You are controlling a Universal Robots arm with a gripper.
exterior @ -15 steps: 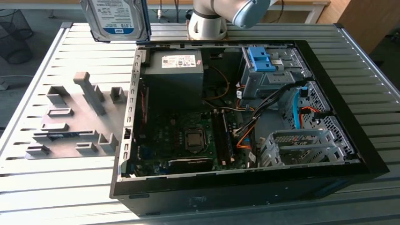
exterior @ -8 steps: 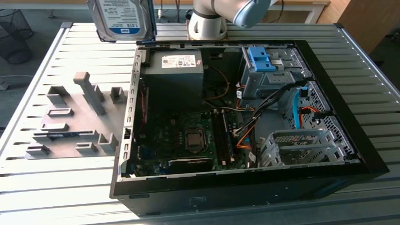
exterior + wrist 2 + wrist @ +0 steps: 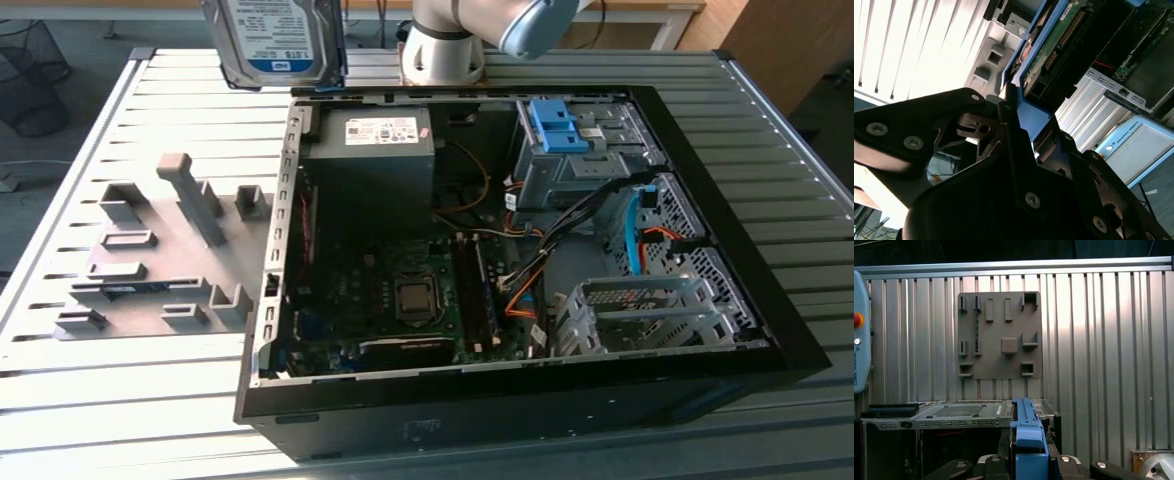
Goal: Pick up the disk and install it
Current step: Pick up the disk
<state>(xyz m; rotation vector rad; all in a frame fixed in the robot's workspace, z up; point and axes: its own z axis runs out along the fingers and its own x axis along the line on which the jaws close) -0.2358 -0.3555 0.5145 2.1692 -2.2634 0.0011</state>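
One disk [image 3: 278,40] hangs upright in the air over the far edge of the slatted metal table [image 3: 120,390], just behind the open computer case [image 3: 747,330], toward the exterior view's left. In both wrist views the gripper [image 3: 1029,127] is clamped narrow on the disk's blue bracket [image 3: 1029,437]. A grey fixture plate [image 3: 999,335] lies on the table beside the case.

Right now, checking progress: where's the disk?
In the exterior view's upper left, the disk hangs upright above the computer case's far corner, clamped in the claw.
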